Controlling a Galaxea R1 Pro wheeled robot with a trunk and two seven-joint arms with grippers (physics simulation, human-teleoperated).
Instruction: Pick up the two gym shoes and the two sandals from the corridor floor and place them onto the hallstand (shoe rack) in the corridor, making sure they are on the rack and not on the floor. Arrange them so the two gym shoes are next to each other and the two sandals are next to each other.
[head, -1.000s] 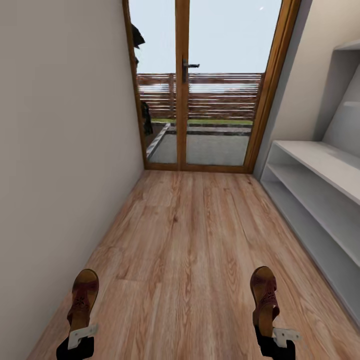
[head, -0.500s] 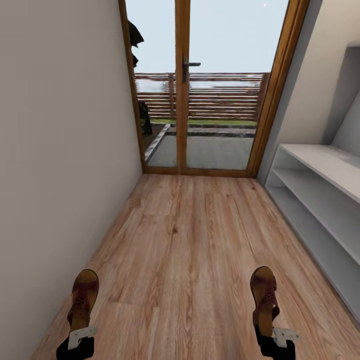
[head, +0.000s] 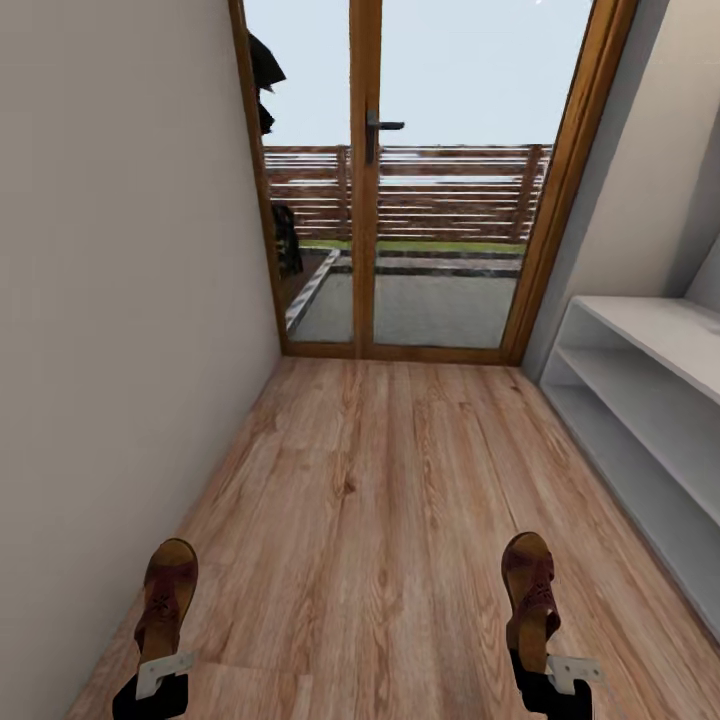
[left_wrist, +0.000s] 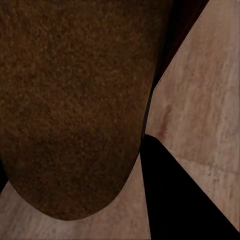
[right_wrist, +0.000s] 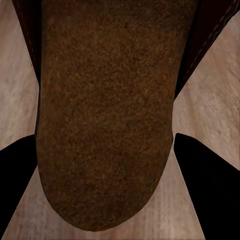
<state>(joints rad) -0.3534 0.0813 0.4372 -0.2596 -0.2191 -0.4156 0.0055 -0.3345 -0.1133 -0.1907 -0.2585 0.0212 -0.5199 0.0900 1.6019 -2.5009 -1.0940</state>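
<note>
I hold one dark brown sandal in each gripper, toes pointing forward above the corridor floor (head: 380, 470). My left gripper (head: 160, 655) is shut on the left sandal (head: 168, 592) near the left wall. My right gripper (head: 537, 655) is shut on the right sandal (head: 528, 585). In the left wrist view the left sandal's brown sole (left_wrist: 70, 100) looms close beside a black finger (left_wrist: 185, 205). The right wrist view has the other sole (right_wrist: 107, 115) between two black fingers (right_wrist: 212, 190). The light-grey hallstand (head: 650, 395) lines the right wall, its two shelf levels bare. The gym shoes are out of view.
A wood-framed glass door (head: 400, 200) with a dark handle (head: 378, 128) closes the corridor's far end, with a fence and yard behind it. A plain wall (head: 110, 300) runs along the left. Bare plank floor stretches between me and the door.
The whole head view has shifted: the door looks nearer and the hallstand has slid toward the right edge, so the camera moved. Both sandals stay held in the same places.
</note>
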